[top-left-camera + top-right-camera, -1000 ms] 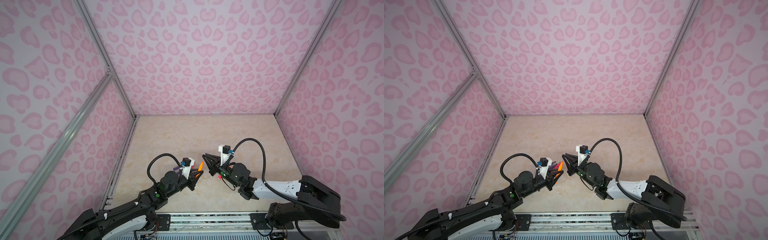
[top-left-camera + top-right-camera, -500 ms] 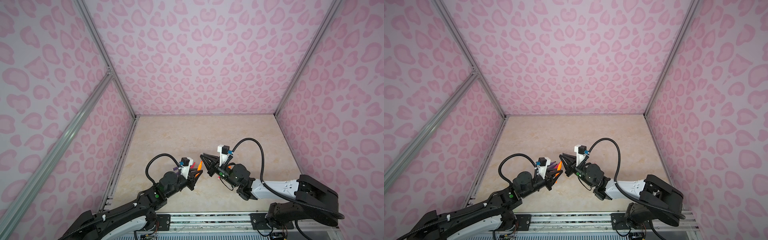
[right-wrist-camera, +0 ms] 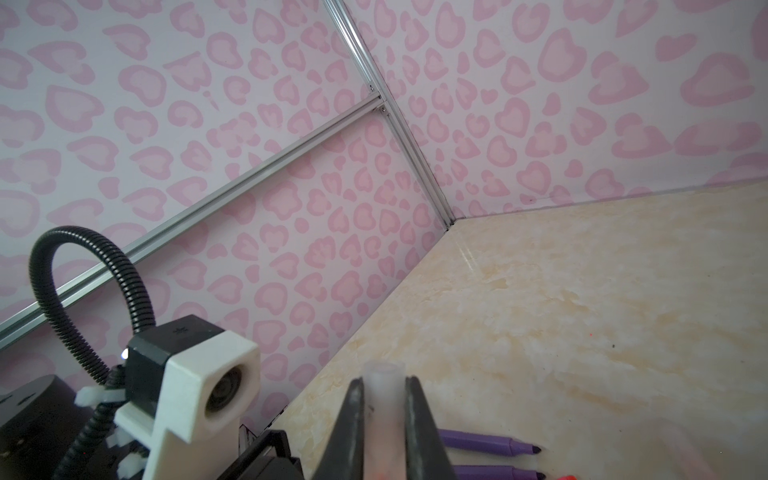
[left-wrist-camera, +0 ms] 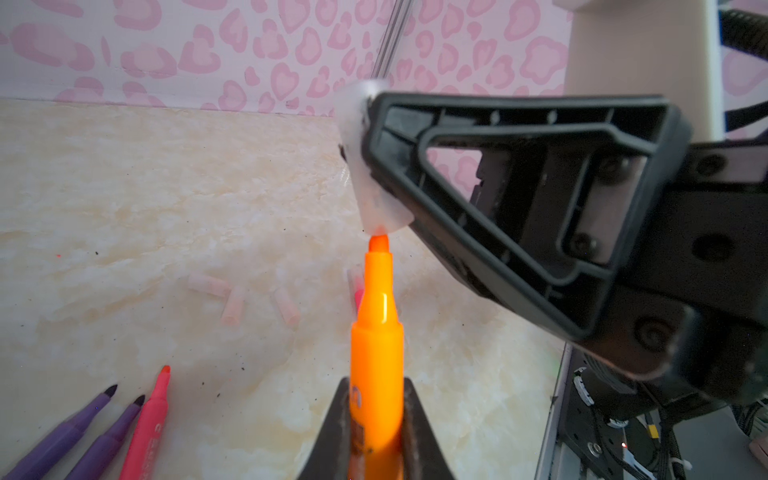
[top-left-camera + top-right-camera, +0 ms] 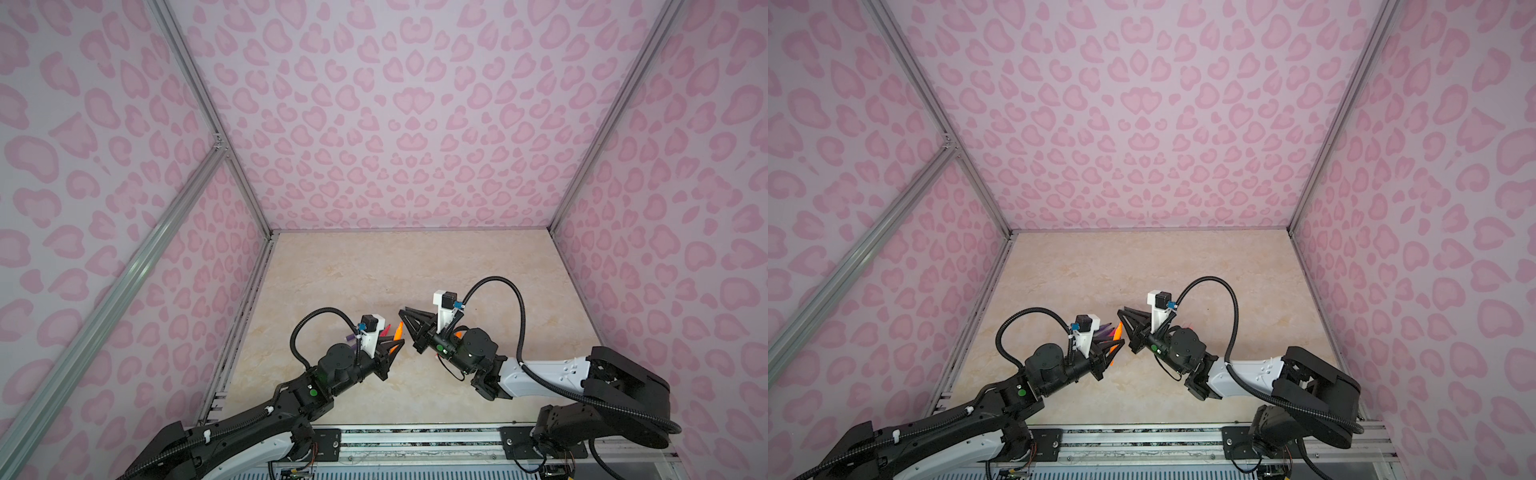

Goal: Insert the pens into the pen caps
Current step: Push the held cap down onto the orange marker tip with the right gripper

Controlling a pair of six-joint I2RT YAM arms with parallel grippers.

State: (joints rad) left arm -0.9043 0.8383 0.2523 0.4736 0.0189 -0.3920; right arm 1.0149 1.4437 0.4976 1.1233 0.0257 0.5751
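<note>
Both top views overlook the whole table (image 5: pixel 374 266); wrist cameras look closely forward.

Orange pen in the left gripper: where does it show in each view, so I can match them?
In a top view: orange pen, low centre.
In a top view: low, just left of centre.
Left wrist: mid-frame, held in the left gripper, tip at the clear cap.
Right wrist: not in it.
Shared landmark: purple pens lying loose.

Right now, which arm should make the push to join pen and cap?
Left, probably. The left gripper is shut on the orange pen, which points upward, tip at the mouth of the cap; an upward push should seat it. The right gripper just holds the cap.
</note>
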